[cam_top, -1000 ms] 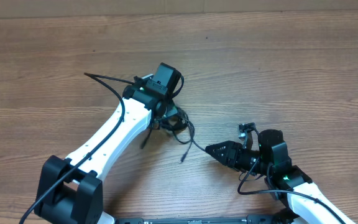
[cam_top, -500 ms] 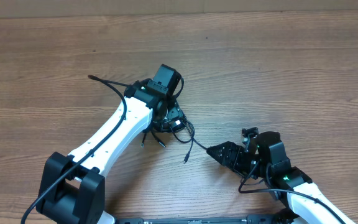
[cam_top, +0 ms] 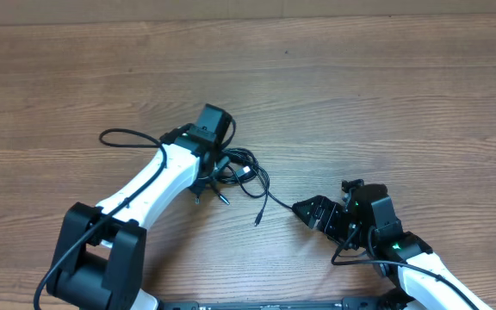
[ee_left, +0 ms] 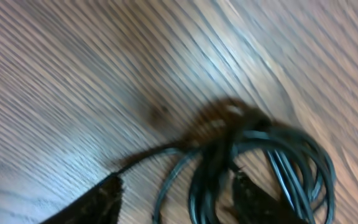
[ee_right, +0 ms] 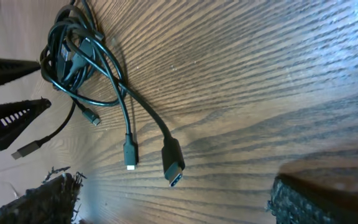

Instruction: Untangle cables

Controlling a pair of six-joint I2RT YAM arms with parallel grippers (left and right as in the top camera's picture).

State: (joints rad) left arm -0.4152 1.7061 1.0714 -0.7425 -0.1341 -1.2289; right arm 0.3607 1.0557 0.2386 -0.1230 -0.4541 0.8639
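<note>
The cables (cam_top: 241, 170) lie as a tangled black bundle on the wood table, with loose ends trailing toward the front (cam_top: 257, 220). My left gripper (cam_top: 217, 172) hangs over the bundle's left side. In the left wrist view its fingertips (ee_left: 104, 198) stand apart, and a few strands of the coiled cables (ee_left: 263, 163) run between them unclamped. My right gripper (cam_top: 303, 209) sits to the right of the tangle, open and empty (ee_right: 179, 208). Two plug ends (ee_right: 173, 163) lie on the table just ahead of it, leading back to the bundle (ee_right: 73, 53).
The left arm's own thick black wire (cam_top: 114, 136) loops out to the left of its wrist. The left gripper's fingers (ee_right: 14, 115) show at the left edge of the right wrist view. Bare wood table (cam_top: 386, 103) surrounds the tangle.
The left gripper opened and shifted left and toward the front, with the bundle staying nearly in place. The right gripper opened wide, backed off to the right, and the cable end now lies free.
</note>
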